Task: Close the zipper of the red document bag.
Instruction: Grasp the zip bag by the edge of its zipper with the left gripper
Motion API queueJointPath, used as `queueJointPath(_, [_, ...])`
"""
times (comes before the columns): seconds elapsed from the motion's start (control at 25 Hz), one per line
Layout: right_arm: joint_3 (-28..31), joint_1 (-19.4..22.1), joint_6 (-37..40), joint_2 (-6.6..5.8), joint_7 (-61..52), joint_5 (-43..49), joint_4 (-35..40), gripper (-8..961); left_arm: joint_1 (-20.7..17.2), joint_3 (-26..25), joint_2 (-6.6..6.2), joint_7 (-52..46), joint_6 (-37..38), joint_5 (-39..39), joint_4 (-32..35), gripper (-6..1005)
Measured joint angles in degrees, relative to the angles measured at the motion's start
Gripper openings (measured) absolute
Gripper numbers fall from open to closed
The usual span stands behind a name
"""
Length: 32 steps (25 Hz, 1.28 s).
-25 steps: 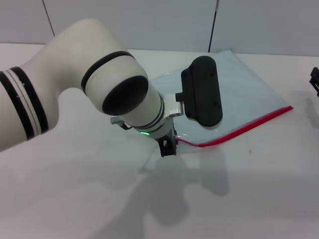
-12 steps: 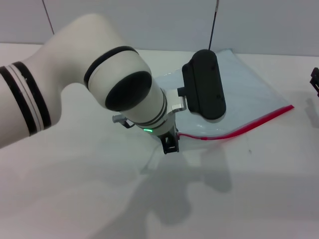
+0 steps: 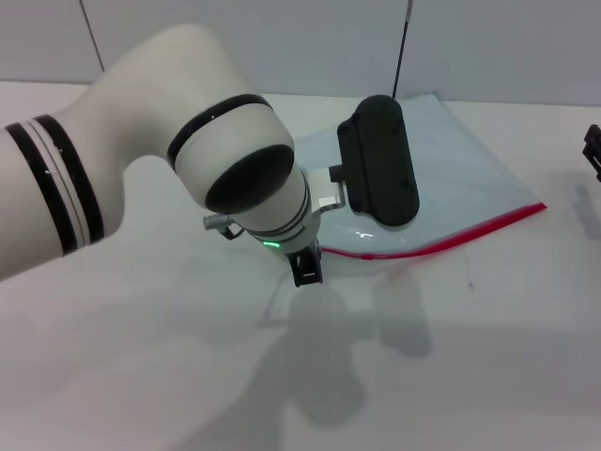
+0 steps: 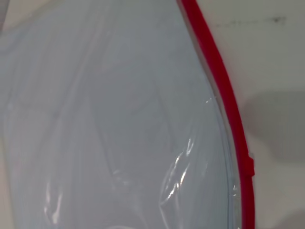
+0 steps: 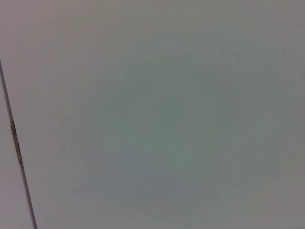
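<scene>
The red document bag [image 3: 465, 174] lies flat on the white table, a translucent pale blue-grey pouch. Its zipper [image 3: 470, 235] is a thin red strip along the near edge, bowed up slightly toward its left end. My left gripper [image 3: 305, 269] is low at the left end of the zipper, mostly hidden under my own wrist. The wrist's black housing [image 3: 378, 174] covers part of the pouch. In the left wrist view the bag [image 4: 109, 119] fills the picture, with the zipper [image 4: 224, 95] beside it. My right gripper [image 3: 593, 150] is parked at the far right edge.
The white table [image 3: 451, 357] stretches wide in front of the bag. A grey wall [image 3: 282, 47] with a dark seam stands behind. My bulky left arm [image 3: 141, 160] hides the table's left middle. The right wrist view holds only a plain grey surface [image 5: 167, 119].
My left gripper has shifted a little to the left along the bag's near edge. The zipper's left end moved with it, and the strip now bows upward near that end.
</scene>
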<state>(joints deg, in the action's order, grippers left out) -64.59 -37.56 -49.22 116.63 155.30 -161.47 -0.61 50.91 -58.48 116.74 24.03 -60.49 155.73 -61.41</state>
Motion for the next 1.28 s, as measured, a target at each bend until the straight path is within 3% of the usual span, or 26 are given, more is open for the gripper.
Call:
queueJointPath(0.28, [-0.38, -0.06, 0.00, 0.00, 0.00, 0.02, 0.00, 652, -0.64, -1.32, -0.23, -2.70, 2.82, -0.01, -3.26, 64])
queueJointPath(0.64, [-0.12, -0.28, -0.14, -0.07, 0.03, -0.11, 0.50, 652, -6.83, -6.97, -0.43, -0.75, 8.62, 0.09, -14.49, 65])
queueJointPath(1.28, [-0.01, -0.13, 0.06, -0.47, -1.24, -0.21, 7.98, 648, -13.87, -13.41, -0.39, 0.75, 12.02, 0.94, -28.81, 57])
